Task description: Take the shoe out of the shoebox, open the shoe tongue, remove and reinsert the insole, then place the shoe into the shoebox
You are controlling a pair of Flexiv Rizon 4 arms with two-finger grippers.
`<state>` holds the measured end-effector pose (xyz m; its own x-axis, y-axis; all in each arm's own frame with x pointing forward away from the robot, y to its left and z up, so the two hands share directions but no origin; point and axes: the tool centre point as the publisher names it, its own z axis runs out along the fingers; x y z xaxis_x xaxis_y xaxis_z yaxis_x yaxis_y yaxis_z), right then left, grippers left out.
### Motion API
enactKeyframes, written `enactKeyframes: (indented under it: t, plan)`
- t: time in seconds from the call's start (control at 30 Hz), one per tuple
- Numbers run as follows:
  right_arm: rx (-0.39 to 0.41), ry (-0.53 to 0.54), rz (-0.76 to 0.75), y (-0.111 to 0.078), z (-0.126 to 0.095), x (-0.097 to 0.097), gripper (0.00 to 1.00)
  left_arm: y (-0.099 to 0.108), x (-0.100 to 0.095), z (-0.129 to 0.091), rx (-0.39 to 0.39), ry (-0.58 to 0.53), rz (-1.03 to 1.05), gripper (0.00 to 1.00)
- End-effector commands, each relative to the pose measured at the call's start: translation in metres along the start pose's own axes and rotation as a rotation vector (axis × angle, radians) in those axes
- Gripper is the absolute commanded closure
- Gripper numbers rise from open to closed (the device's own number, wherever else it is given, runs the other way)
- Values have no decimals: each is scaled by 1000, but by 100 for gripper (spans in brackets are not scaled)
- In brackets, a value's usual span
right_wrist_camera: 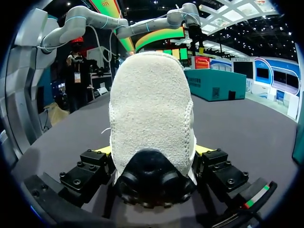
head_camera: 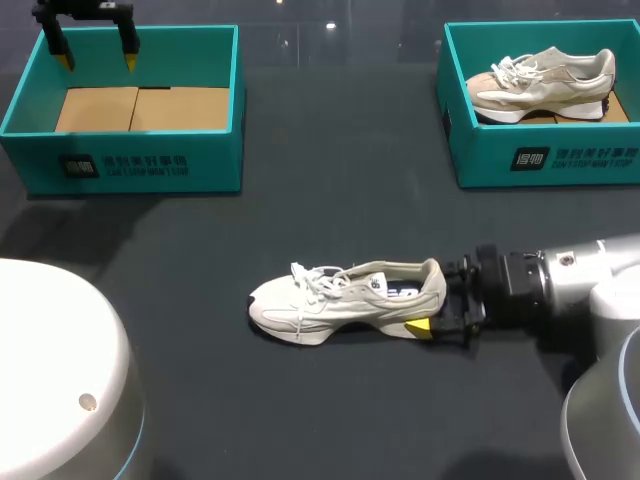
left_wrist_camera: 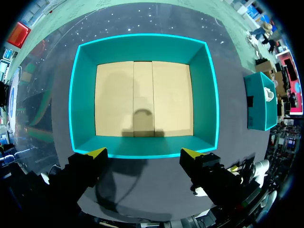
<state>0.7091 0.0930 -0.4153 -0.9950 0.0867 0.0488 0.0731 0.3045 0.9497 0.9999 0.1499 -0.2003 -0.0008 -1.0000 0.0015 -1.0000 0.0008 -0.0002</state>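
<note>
Teal shoebox (head_camera: 140, 152) (cardboard floor (head_camera: 140, 108)) under spread left claw (head_camera: 97, 60) — right claw (head_camera: 438, 300) pinching shoe (head_camera: 345, 300).

On the table (head_camera: 330, 210) the shoe (head_camera: 340, 300) lies in the near middle, toe to the left and heel to the right. Its heel sits between the fingers of the right gripper (head_camera: 432, 300), which touch it on both sides. The left shoebox (head_camera: 140, 160) stands far left, with the left gripper (head_camera: 97, 60) spread above its near part. The right shoebox (head_camera: 560, 160) stands far right with a second shoe (head_camera: 545, 85) in it.

Cream shoe (head_camera: 345, 300) stands on its sole, outside the teal shoebox (head_camera: 40, 150).
</note>
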Motion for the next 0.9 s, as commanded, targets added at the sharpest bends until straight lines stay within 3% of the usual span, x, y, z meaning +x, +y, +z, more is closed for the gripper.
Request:
enactKeyframes:
  t: [0.03, 0.8, 0.9]
  plan:
    - [11, 32, 0, 0, -2, -6, 100, 0, 0, 0, 0, -1, 0, 0]
    - [-1, 67, -3, -1, -2, -9, 100, 0, 0, 0, 0, -1, 0, 0]
    - [-1, 67, -3, -1, -2, -9, 100, 23, 20, -11, 22, -25, -19, 0]
